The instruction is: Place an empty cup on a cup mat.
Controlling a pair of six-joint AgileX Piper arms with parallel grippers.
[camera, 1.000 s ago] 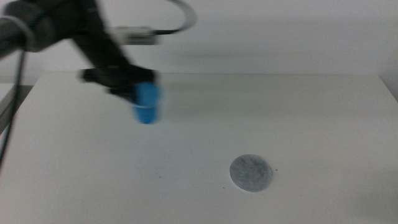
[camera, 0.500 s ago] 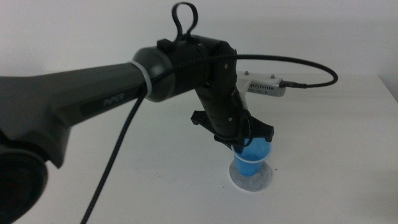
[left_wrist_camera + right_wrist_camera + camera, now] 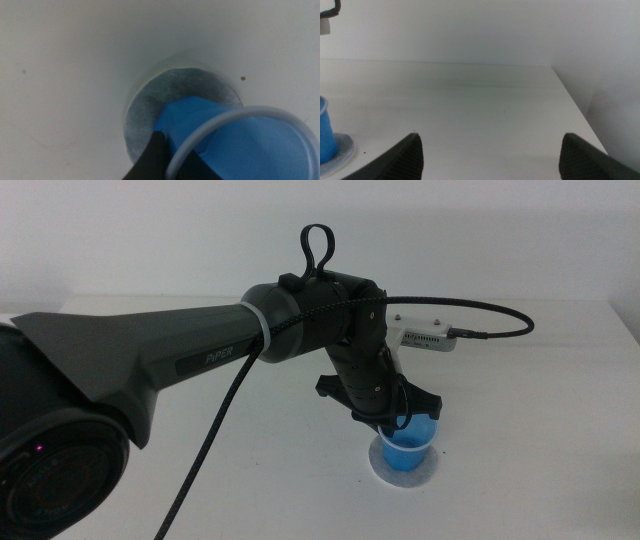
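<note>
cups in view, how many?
1. The cup sits on the mat, held by the left gripper. Right gripper waits, open, off to the side.

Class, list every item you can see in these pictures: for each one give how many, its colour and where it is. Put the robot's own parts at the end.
cup: one, bright blue with a paler rim, upright over the cup mat, held at its rim.
cup mat: one, mottled grey disc, on the table under the cup.
table: one, white, carrying everything.
cable: one, black, looping from the left arm above the table.
left gripper: one, dark, shut on the cup's rim above the mat.
right gripper: one, dark, jaws apart, waiting to the cup's right.
</note>
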